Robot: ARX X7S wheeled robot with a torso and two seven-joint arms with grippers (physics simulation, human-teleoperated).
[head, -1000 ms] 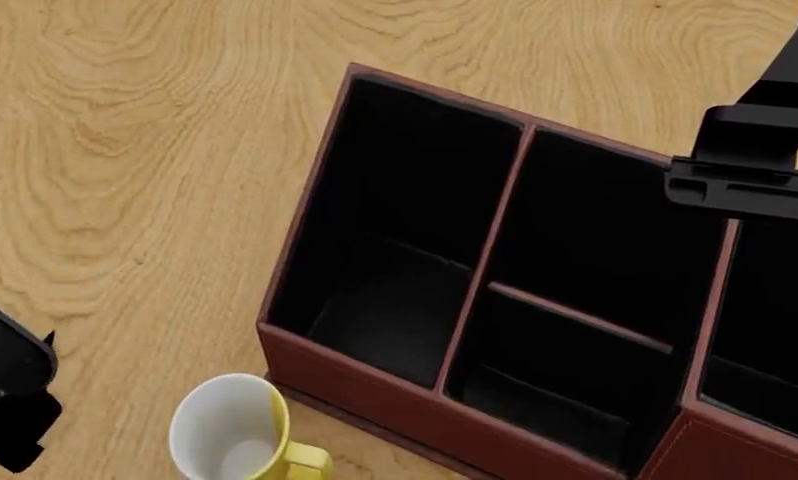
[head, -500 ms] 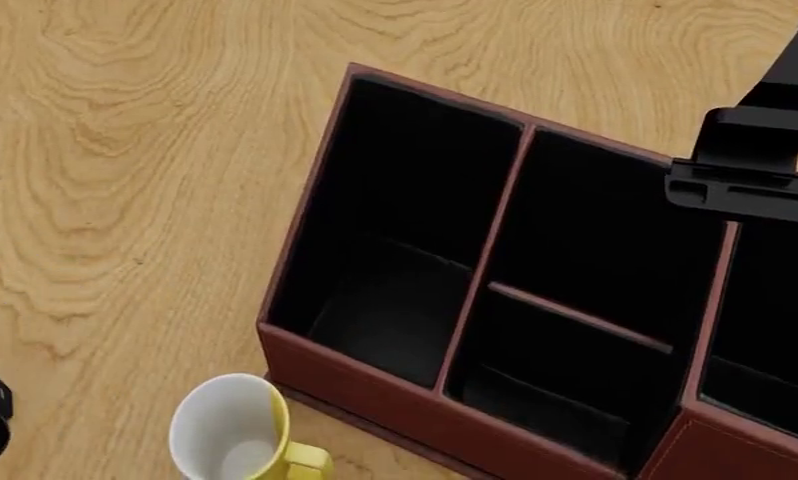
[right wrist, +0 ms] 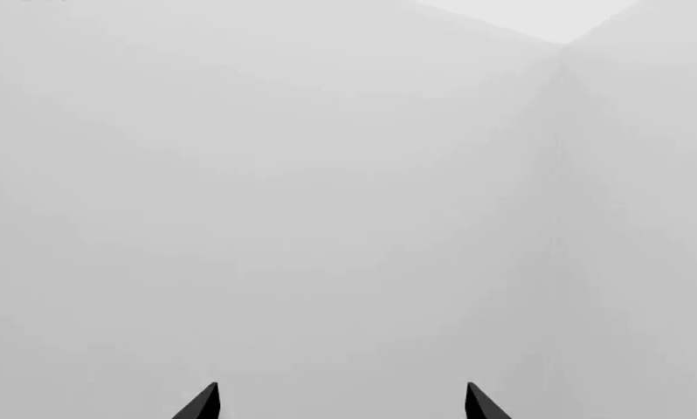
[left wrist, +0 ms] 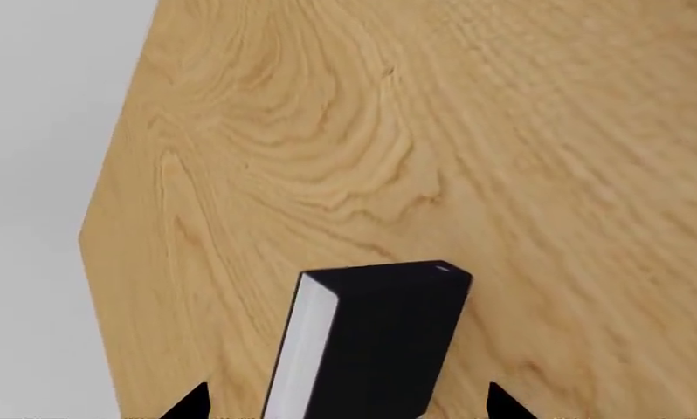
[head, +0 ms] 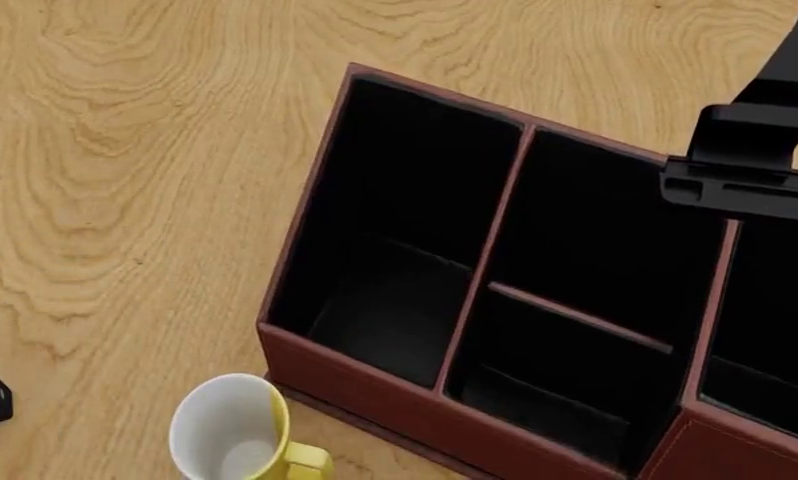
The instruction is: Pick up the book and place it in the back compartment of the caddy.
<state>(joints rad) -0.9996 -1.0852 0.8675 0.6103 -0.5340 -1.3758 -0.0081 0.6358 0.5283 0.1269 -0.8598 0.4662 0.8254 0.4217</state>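
A light wooden table (head: 146, 150) carries one caddy (head: 372, 395) and one mug (head: 232, 432) just beside its near wall. One book (left wrist: 378, 340) sits between the spread tips of the left gripper (left wrist: 346, 403), over bare wood near the table's edge; whether they touch it I cannot tell. The right gripper (right wrist: 341, 401) is released, facing pale blank wall
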